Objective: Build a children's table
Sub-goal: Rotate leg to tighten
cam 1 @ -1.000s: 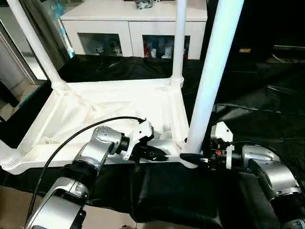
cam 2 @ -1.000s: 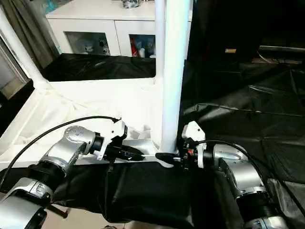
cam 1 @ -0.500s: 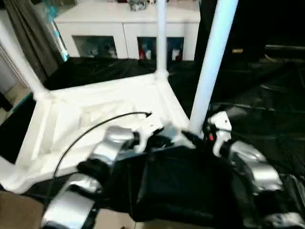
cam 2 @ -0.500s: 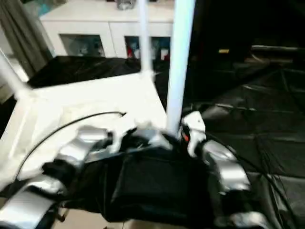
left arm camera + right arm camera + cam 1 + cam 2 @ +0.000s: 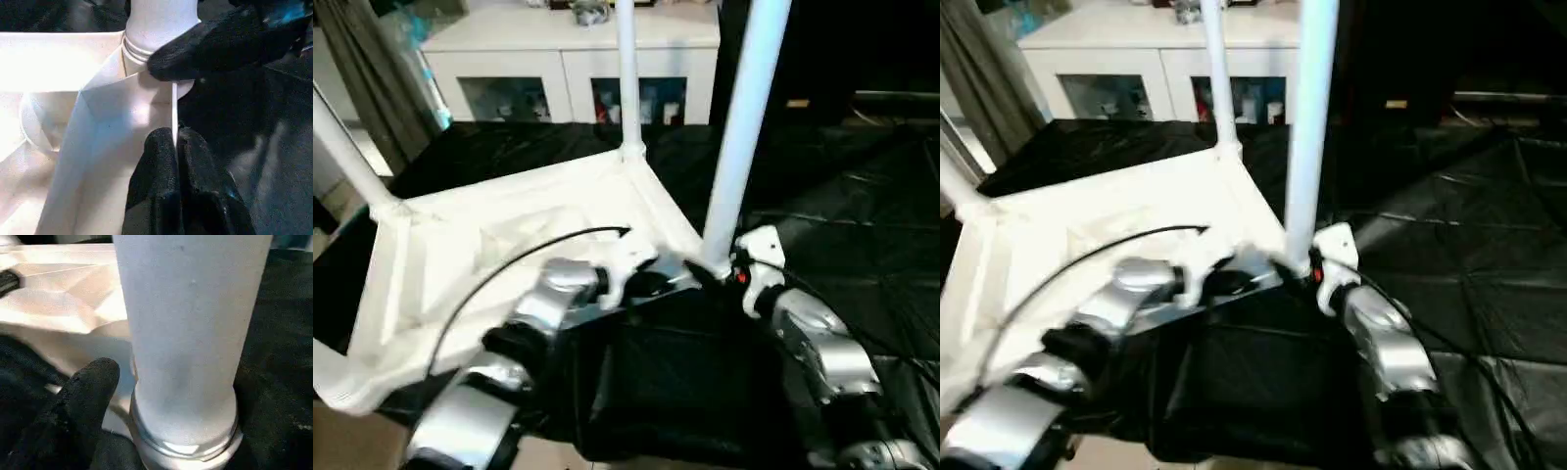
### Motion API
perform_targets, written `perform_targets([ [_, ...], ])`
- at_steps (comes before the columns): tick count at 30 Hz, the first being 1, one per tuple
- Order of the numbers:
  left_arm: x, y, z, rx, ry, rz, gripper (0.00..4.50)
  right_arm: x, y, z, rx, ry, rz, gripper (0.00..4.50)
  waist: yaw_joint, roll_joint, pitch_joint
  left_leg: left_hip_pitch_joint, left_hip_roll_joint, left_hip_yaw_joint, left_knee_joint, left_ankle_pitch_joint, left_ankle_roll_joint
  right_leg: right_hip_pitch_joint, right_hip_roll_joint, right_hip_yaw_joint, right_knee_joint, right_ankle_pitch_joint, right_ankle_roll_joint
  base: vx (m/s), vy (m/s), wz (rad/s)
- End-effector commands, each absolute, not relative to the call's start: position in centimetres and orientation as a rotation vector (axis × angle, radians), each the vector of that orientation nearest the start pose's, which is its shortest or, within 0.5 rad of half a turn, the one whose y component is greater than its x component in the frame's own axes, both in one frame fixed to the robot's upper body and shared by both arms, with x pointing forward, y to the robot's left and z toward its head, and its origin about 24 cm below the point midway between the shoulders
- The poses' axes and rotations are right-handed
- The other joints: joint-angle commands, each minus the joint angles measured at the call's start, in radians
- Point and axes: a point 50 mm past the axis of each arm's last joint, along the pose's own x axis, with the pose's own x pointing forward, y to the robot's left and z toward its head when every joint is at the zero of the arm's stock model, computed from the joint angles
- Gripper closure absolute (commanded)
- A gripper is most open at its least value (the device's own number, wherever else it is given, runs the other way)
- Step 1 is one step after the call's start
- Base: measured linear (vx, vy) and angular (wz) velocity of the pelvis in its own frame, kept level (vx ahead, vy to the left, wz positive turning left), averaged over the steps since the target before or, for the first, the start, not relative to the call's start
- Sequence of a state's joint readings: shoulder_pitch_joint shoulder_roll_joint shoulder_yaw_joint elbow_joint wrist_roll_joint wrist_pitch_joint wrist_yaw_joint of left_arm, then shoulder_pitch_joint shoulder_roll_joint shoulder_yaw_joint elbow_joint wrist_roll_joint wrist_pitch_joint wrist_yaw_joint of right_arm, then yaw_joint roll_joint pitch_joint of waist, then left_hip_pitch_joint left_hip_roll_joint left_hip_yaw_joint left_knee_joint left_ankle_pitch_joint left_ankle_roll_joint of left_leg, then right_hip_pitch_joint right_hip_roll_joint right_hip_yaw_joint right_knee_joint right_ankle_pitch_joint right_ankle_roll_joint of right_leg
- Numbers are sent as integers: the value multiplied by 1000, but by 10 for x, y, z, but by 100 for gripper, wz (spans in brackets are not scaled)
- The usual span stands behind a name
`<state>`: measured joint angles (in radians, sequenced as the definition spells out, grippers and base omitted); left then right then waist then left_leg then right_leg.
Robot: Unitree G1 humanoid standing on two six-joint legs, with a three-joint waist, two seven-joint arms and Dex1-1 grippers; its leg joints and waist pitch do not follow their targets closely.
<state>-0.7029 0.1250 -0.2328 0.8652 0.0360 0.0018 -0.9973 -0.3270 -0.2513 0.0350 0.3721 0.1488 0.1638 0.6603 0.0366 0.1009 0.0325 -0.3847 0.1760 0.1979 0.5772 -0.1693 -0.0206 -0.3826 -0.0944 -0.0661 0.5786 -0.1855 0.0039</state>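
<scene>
The children's table lies upside down on the black cloth, its white ribbed top (image 5: pixel 509 235) facing up and its legs standing upright. My left gripper (image 5: pixel 175 147) is shut on the thin rim of the top, just beside the near right corner socket. My right gripper (image 5: pixel 710 274) is at the foot of the near right leg (image 5: pixel 744 117). It is open: one black finger (image 5: pixel 88 391) stands a little off the leg (image 5: pixel 186 333) above its collar. The other finger is hidden behind the leg. A far leg (image 5: pixel 626 78) and a left leg (image 5: pixel 347 147) also rise from their sockets.
A white cabinet with glass doors (image 5: pixel 568 59) stands behind the table, and a grey curtain (image 5: pixel 382 78) hangs at the far left. Wrinkled black cloth (image 5: pixel 862 196) covers the surface to the right. A black cable (image 5: pixel 509 269) arcs over my left forearm.
The view has shifted. The table has swung, so its near edge now runs slantwise, and both grippers have moved forward with the near right corner. My right gripper has opened off the leg.
</scene>
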Motion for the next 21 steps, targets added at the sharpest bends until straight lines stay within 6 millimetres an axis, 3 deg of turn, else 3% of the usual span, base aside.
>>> perform_targets([
  [1, 324, 59, 47, 239, 282, -1353, 450, 285, -121, 25, -4, 298, 940, 66, 7, -25, -55, 14, 53, -26, -63, -236, 96, 38, -59, 34, -68, -210, -224, 0, 0, 0],
  [5, 318, 78, 46, 242, 310, -1462, 450, 269, -143, 32, -57, 325, 1128, 66, 12, -21, -55, 15, 56, -24, -62, -233, 109, 37, -59, 34, -65, -194, -233, 0, 0, 0],
  [12, 312, 90, 49, 208, 335, -1556, 450, 270, -168, 39, -92, 357, 1156, 66, 19, -21, -54, 19, 59, -23, -65, -260, 85, 33, -60, 36, -66, -223, -246, 0, 0, 0],
  [13, 312, 91, 49, 205, 336, -1560, 450, 270, -170, 40, -88, 360, 1157, 90, 19, -21, -53, 19, 59, -24, -66, -261, 83, 34, -60, 36, -66, -225, -246, 0, 0, 0],
  [16, 310, 91, 49, 196, 338, -1570, 450, 270, -172, 41, -76, 366, 1166, 104, 23, -23, -54, 19, 58, -23, -65, -245, 83, 35, -60, 36, -64, -207, -248, 0, 0, 0],
  [17, 310, 91, 49, 194, 339, -1573, 450, 270, -172, 41, -73, 368, 1170, 132, 24, -23, -55, 20, 58, -23, -64, -241, 84, 35, -60, 36, -64, -203, -248, 0, 0, 0],
  [21, 309, 90, 48, 189, 340, -1581, 450, 267, -169, 41, -55, 372, 1196, 150, 26, -27, -55, 18, 58, -23, -63, -233, 89, 35, -61, 35, -64, -213, -244, 0, 0, 0],
])
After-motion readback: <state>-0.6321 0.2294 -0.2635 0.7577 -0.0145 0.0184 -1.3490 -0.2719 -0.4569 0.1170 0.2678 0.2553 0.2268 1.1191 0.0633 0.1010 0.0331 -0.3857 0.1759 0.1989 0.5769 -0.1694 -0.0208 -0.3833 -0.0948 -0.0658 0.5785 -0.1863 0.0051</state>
